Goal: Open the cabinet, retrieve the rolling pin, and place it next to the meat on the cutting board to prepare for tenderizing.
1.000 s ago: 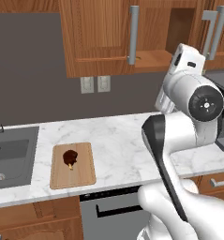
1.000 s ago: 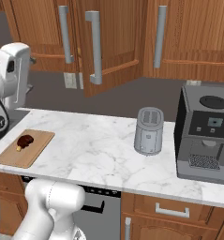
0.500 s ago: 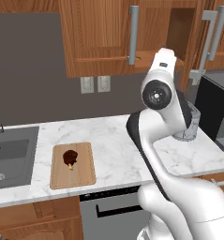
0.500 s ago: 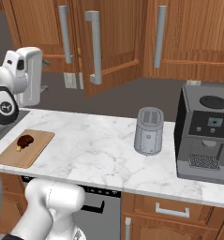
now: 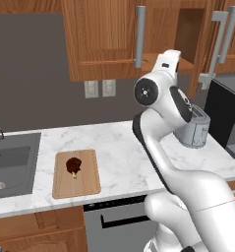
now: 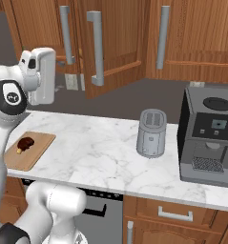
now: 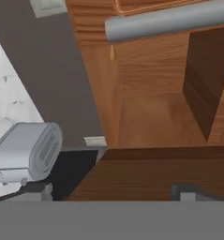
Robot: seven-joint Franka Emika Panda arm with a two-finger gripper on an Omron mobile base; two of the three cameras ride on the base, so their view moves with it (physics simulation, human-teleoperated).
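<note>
Up at open cabinet [image 5: 109,44], pincer [image 5: 169,61] spread empty; meat [image 5: 73,166] on cutting board [image 5: 87,184] far below-left.

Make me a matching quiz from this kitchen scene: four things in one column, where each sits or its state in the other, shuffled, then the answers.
Things:
1. meat
2. toaster
3. coffee machine
4. cabinet

Places or states:
A. far right end of the counter
B. one door swung open
C. on the cutting board
D. on the counter between board and coffee machine

Pairs: 1-C, 2-D, 3-A, 4-B
</note>
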